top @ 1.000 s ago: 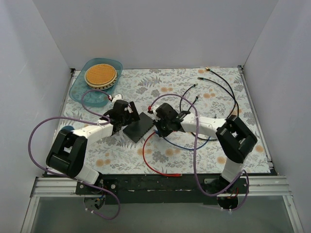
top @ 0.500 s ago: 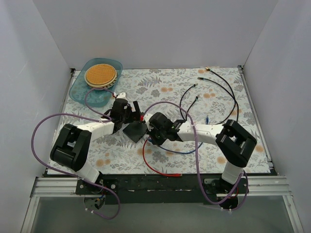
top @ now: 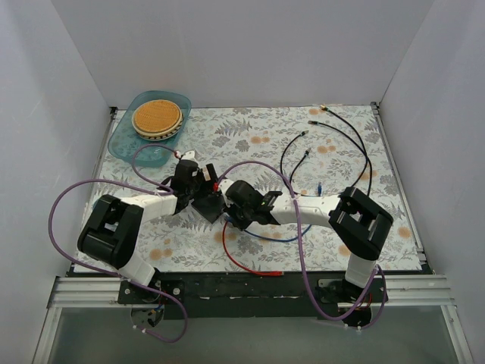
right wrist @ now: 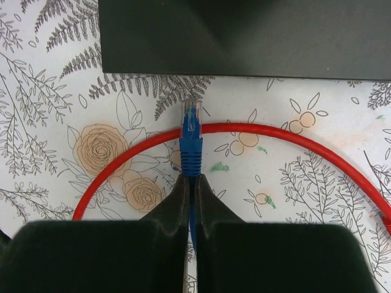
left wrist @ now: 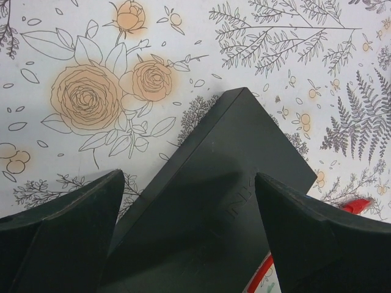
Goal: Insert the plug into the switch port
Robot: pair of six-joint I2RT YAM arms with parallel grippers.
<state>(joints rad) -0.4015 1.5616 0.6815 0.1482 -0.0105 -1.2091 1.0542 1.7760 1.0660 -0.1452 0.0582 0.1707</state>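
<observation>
So the switch (right wrist: 244,36) sits flat on the flowery table (top: 258,125), about mid-table and a bit left, between the 2 arms. The plug (right wrist: 190,125) is the blue one. It points straight at the switch's near edge but isn't in yet, there's a clear gap of tablecloth between its tip and the box. I can't see the ports from any view, so no idea which one it lines up with.

The right gripper (right wrist: 190,183) is clamped tight on the blue cable just behind the plug. The left gripper (left wrist: 189,177) has its fingers (left wrist: 67,238) spread on either side of the switch. Can't tell if it's actually squeezing it or just straddling.

My read: grab and rough aim are done, the final push into a port is what's left.

Count:
- 1 switch and 1 blue plug
- 1 red cable (right wrist: 293,137), looping under the plug
- Black cables (top: 356,144) far right: looks like 3, but they tangle
- 1 teal tray (top: 125,144) far left, with 1 round tan disc (top: 157,117) in it
</observation>
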